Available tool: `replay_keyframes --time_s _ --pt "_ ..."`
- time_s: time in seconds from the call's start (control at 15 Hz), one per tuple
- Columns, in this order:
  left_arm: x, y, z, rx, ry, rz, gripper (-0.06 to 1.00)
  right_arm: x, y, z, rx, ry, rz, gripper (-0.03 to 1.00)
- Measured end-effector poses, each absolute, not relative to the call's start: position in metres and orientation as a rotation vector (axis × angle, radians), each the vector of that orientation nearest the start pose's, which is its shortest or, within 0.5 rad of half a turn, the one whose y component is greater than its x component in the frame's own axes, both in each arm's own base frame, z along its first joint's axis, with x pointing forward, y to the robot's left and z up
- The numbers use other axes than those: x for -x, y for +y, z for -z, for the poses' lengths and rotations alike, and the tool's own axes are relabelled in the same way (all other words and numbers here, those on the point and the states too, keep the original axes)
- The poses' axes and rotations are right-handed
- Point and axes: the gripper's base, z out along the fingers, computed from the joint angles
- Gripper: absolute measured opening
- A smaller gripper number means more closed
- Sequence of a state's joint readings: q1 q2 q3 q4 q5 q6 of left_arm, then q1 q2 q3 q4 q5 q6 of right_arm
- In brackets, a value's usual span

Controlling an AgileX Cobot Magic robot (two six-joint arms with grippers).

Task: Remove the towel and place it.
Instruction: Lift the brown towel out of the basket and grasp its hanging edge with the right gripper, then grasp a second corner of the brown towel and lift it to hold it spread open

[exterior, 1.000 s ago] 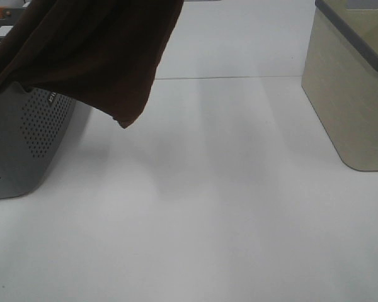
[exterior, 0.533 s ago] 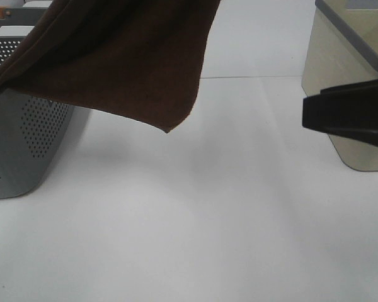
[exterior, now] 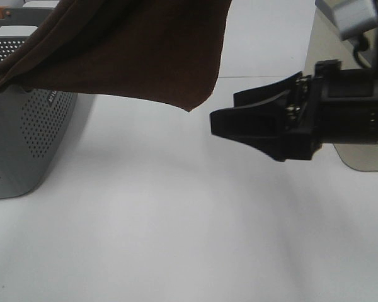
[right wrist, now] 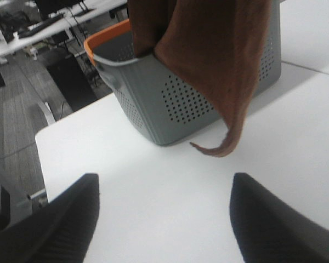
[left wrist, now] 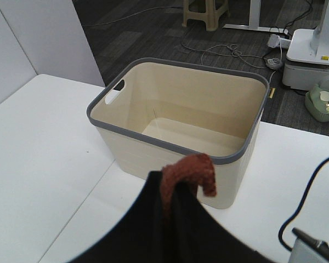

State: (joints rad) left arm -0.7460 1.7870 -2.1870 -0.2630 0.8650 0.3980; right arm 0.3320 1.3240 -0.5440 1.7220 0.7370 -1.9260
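Exterior high view: white lettering [exterior: 53, 95] on the grey perforated plastic basket [exterior: 25, 138], unreadable. Hanging from above across that basket, the dark brown towel [exterior: 145, 50], lower corner free over the white table [exterior: 176, 239]. Reaching in level from the right, the black right gripper [exterior: 223, 108], fingers spread, near that corner, not touching.

Left wrist view: black left gripper [left wrist: 167, 192] clamped on a bunched towel fold, before the cream plastic bin [left wrist: 131, 156] with grey rim.

Right wrist view: fingers [right wrist: 60, 219] wide apart, nothing between; towel corner ahead.

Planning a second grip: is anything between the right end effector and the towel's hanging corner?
Nothing. The high view shows open air from the right end effector to the towel, bare table below.
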Motion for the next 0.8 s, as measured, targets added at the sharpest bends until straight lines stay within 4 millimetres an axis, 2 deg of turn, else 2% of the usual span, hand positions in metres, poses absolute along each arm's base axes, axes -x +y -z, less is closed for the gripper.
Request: replay_keyframes --time_s 0.07,0.2,0.33,0.53,0.67,0.8 --pt "-0.276 -0.280 -0.496 -1.033 1.668 0.539 0.00 -0.216 0.147 -0.223 0.933 1.911 -0.854 0.69" --pt "-0.276 -0.280 -0.496 -1.033 1.668 0.540 0.00 -0.233 0.151 -0.220 0.896 1.948 -0.818 0.70" --pt "-0.277 -0.281 -0.495 -1.033 1.669 0.540 0.00 -0.241 0.153 -0.220 0.876 1.958 -0.812 0.70" --pt "-0.278 -0.281 -0.497 -1.012 1.646 0.541 0.00 -0.242 0.158 -0.230 0.905 1.896 -0.879 0.68" --pt "-0.280 -0.282 -0.498 -1.002 1.636 0.543 0.00 -0.244 0.159 -0.234 0.911 1.877 -0.879 0.57" --pt "-0.283 -0.286 -0.493 -0.999 1.644 0.545 0.00 -0.244 0.160 -0.235 0.913 1.872 -0.877 0.40"
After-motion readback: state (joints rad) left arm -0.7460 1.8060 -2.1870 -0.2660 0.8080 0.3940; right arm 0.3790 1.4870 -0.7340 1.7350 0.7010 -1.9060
